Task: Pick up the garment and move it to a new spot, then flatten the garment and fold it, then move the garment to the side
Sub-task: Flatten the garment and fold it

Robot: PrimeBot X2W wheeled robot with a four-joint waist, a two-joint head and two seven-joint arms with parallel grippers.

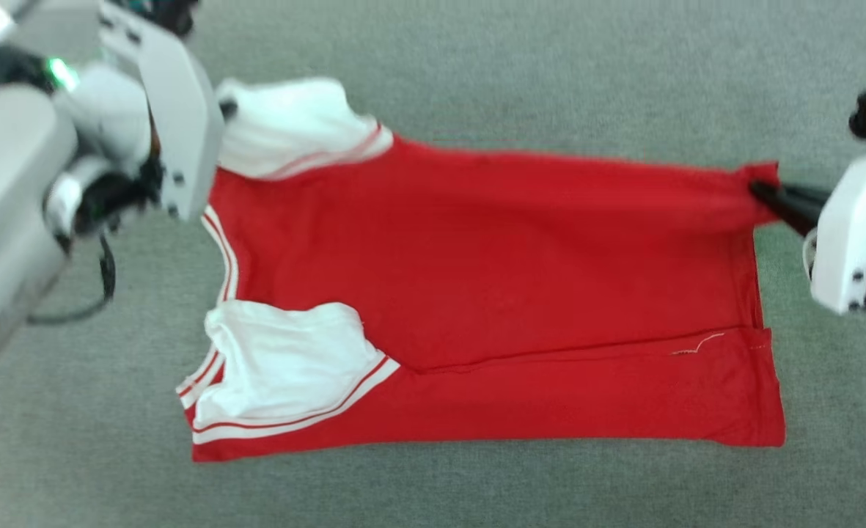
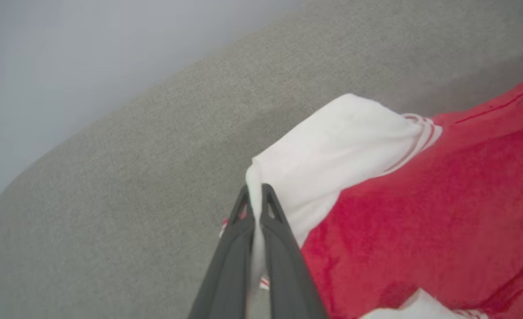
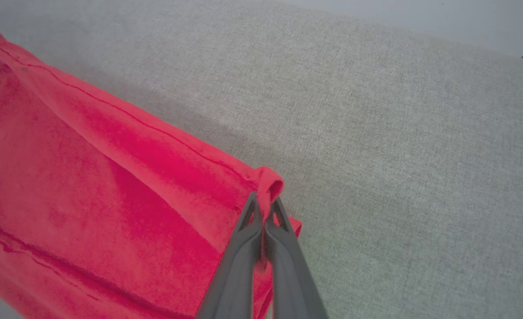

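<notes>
Red garment [image 1: 476,279] is clamped by left gripper [image 2: 256,191] at its white sleeve [image 2: 332,146] and right gripper [image 3: 265,204] at a hem corner [image 3: 271,184].

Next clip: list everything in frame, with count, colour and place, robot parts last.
garment: one, red with white striped-trim sleeves, spread on the surface, its far corners pinched.
grey fabric surface: one, grey, under and around the garment.
left tool: one, dark, shut on the white far sleeve.
right tool: one, dark, shut on the garment's red far hem corner.
left forearm: one, pale grey, head view's left edge.
right forearm: one, white, head view's right edge.
</notes>
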